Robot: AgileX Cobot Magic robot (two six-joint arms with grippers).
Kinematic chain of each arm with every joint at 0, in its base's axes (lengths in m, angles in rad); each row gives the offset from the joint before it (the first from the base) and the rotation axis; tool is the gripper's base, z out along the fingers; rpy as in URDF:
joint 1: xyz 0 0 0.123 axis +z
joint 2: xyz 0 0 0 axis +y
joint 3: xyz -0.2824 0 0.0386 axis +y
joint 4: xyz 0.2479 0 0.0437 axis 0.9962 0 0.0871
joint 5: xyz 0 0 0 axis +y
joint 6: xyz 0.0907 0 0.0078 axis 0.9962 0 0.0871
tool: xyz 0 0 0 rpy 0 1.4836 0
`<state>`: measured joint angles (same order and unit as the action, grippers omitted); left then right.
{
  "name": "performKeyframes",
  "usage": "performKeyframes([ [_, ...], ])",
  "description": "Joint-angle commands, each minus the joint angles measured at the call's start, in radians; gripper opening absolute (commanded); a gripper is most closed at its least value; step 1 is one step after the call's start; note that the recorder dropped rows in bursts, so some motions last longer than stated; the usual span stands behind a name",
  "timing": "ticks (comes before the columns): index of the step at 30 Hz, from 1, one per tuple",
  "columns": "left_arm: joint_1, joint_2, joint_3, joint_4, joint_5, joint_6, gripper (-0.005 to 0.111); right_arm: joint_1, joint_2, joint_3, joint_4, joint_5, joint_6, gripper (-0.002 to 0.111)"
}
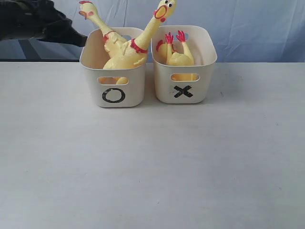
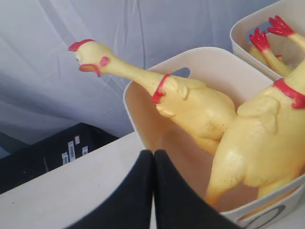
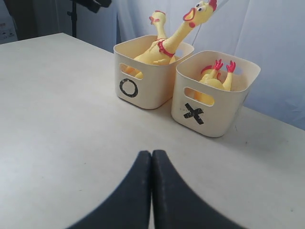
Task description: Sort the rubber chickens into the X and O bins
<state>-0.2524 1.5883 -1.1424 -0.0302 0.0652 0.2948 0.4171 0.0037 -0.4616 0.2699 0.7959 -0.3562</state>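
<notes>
Two large yellow rubber chickens (image 1: 125,50) stand in the O bin (image 1: 113,88), their necks and heads leaning out over its rim. One head (image 2: 90,55) points away from the bins, and the other body (image 2: 262,143) fills the near side of the tub. In the X bin (image 1: 183,90), small yellow chicken bodies (image 1: 180,58) lie with red feet (image 3: 224,65) up; their number is unclear. My left gripper (image 2: 153,152) is shut and empty, hovering just outside the O bin's far left corner (image 1: 84,41). My right gripper (image 3: 151,153) is shut and empty above the table, well short of both bins.
The bins stand side by side, almost touching, at the back of the pale table (image 1: 152,167). A blue cloth backdrop (image 1: 248,24) hangs behind them. A black crate (image 2: 43,157) sits beyond the table's edge, and a dark stand (image 3: 74,19) rises past the far corner.
</notes>
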Motion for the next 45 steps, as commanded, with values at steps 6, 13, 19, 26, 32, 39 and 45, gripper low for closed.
performKeyframes([
  [6,0.024,-0.398,0.380,-0.056,-0.161,-0.006,0.000,0.003,-0.004,-0.004,0.004,-0.004,-0.001,0.000],
  [13,0.024,-0.729,0.601,-0.126,-0.180,-0.006,0.000,0.003,-0.004,-0.004,0.011,-0.001,-0.001,0.000],
  [19,0.024,-1.016,0.713,-0.136,-0.167,-0.006,0.000,0.003,-0.004,-0.004,0.011,-0.001,-0.001,0.000],
  [26,0.024,-1.172,0.722,-0.136,-0.048,-0.006,0.000,0.003,-0.004,-0.004,0.011,-0.001,-0.001,0.000],
  [32,0.024,-1.225,0.722,-0.134,0.015,-0.003,0.000,0.003,-0.004,-0.004,0.011,-0.001,-0.001,0.000],
  [39,0.024,-1.225,0.722,-0.134,0.009,-0.003,0.000,0.003,-0.004,-0.004,0.011,-0.001,-0.001,0.000],
  [45,0.024,-1.225,0.722,-0.134,0.009,-0.003,0.000,0.003,-0.004,-0.004,0.011,-0.001,-0.001,0.000],
])
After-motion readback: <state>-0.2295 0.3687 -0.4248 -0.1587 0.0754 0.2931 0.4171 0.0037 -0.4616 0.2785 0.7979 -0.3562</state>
